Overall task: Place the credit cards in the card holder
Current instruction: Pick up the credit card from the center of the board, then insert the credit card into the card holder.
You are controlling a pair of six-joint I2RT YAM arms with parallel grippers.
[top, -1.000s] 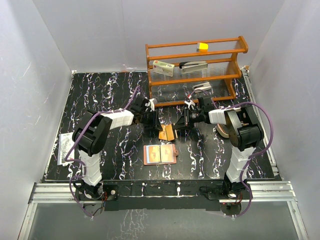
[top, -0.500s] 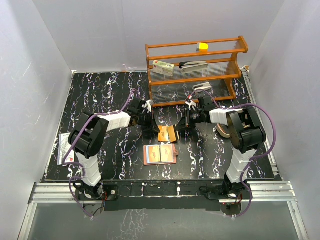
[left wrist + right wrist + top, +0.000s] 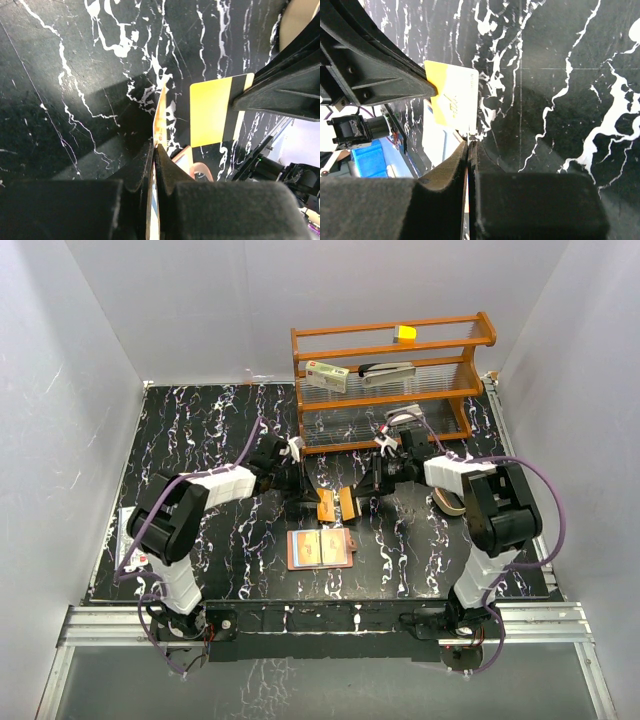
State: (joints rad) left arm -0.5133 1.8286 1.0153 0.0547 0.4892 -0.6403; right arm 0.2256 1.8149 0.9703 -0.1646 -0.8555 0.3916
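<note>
Though one is dark-striped, both gripped credit cards (image 3: 327, 507) (image 3: 210, 112) are orange.

My left claw (image 3: 311, 497) has moved up a little, and its jaws have closed on the left orange card (image 3: 326, 505). A second ago the orange cards looked like one clump between the claws. Now that card stands apart from the right orange card (image 3: 348, 502), pinched in my right claw (image 3: 362, 490). Both elbows have swung outward.
</note>
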